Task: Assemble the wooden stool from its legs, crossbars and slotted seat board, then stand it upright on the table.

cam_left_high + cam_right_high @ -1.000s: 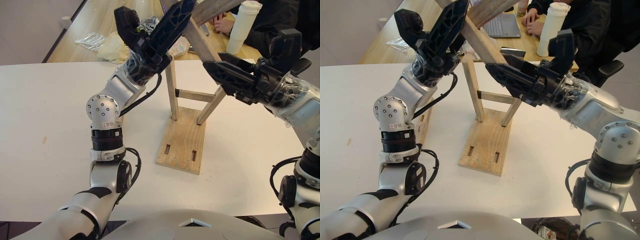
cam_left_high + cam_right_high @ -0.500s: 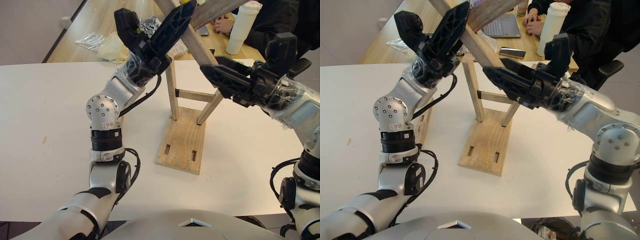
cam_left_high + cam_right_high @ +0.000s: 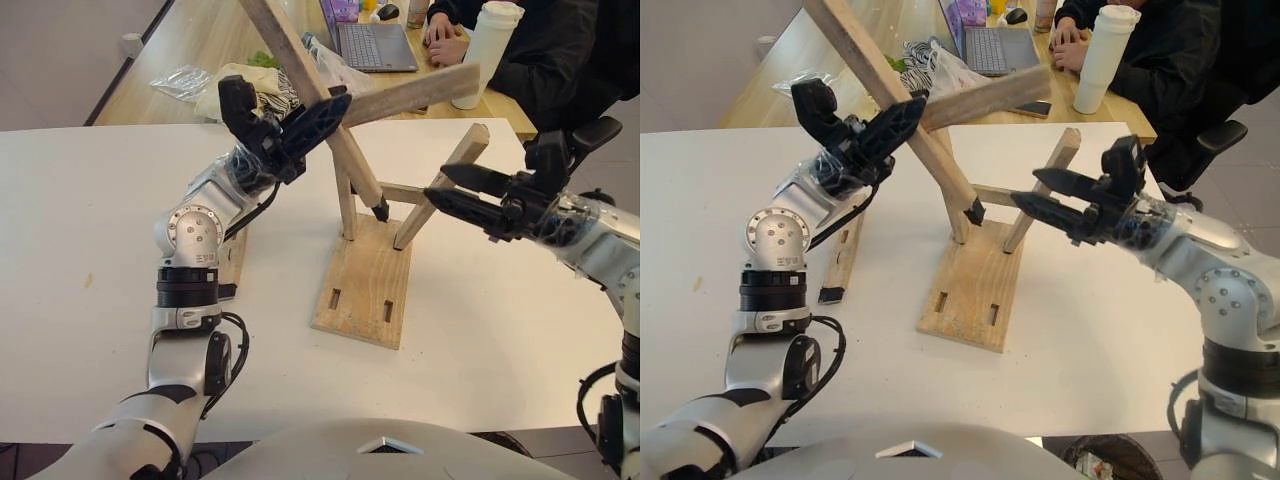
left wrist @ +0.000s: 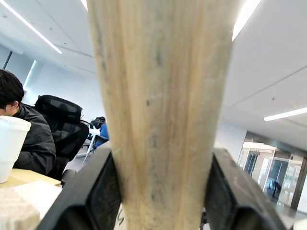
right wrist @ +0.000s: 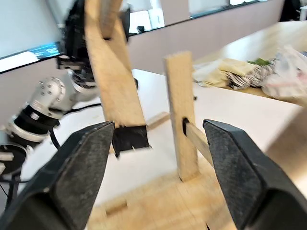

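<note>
Pale, unpainted wood with a visible grain: the stool leg (image 4: 158, 120) sits between the matt black plastic fingers (image 4: 91, 196) of my left gripper (image 3: 333, 106). The seat board (image 3: 365, 285) is the same bare matt wood, on a smooth white table (image 3: 90, 200).

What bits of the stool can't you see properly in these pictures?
Held leg: its top end is cut off by the top edge of both eye views.
Loose stick on the table: its far end hides behind the left arm in the right eye view.
Seat board: blurred in the right wrist view, so its slots are hard to make out.
</note>
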Available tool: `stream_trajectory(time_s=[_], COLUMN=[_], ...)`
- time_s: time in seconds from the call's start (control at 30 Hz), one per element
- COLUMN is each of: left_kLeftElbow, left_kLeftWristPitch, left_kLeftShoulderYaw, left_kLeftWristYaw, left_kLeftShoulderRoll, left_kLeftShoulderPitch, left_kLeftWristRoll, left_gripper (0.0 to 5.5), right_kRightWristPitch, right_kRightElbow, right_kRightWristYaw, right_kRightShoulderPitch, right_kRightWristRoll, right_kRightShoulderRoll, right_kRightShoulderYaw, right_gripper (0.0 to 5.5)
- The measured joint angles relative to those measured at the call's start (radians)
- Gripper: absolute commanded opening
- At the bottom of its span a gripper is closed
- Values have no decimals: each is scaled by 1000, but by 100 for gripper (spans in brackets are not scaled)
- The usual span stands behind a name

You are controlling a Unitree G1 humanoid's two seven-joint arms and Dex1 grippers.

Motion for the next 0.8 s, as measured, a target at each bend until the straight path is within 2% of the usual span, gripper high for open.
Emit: stream_trajectory(time_s=[0.33, 0.8], left_kLeftElbow=[-18, -72], left_kLeftWristPitch=[-32, -84], left_kLeftShoulderYaw=[-126, -182], left_kLeftWristYaw=[-213, -299], left_kLeftShoulderRoll=[110, 182], left_kLeftShoulderPitch=[113, 205], left_kLeftWristRoll=[147, 234], left_gripper=[208, 208], right_kRightWristPitch=[-80, -86], right_kRightElbow=[235, 269], right_kRightWristYaw=[109, 108], right_kRightShoulderPitch=[43, 32], right_kRightWristRoll=[-189, -228], right_kRightShoulderRoll=[1, 14], right_kRightShoulderYaw=[18, 0], right_gripper=[338, 338])
